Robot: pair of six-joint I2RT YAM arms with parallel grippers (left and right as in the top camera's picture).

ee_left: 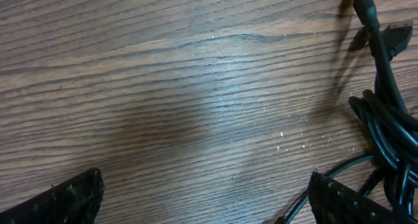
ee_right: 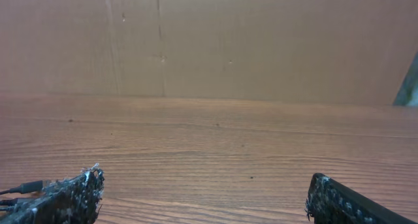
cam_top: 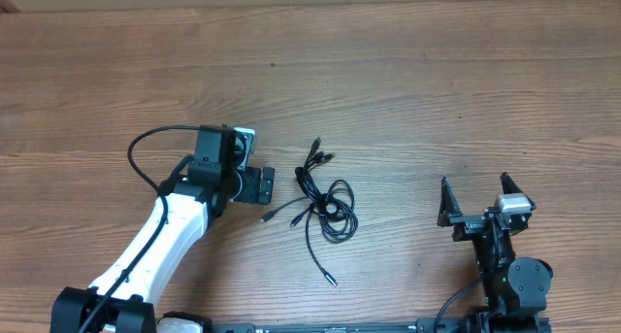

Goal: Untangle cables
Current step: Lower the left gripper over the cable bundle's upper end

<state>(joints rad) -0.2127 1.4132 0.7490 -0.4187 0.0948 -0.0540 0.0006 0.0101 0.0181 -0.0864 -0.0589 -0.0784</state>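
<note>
Cables (cam_top: 325,205) lie tangled in one bundle on bench (cam_top: 437,71), none separated yet; left gripper (cam_top: 260,185) open, empty, just beside bundle; right gripper (cam_top: 475,199) open, empty, well apart

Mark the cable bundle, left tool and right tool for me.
cable bundle (cam_top: 326,208): overhead view, on the knot where the loops cross.
left tool (ee_left: 206,181): left wrist view, midway between its fingertips.
right tool (ee_right: 206,178): right wrist view, midway between its fingertips.
</note>
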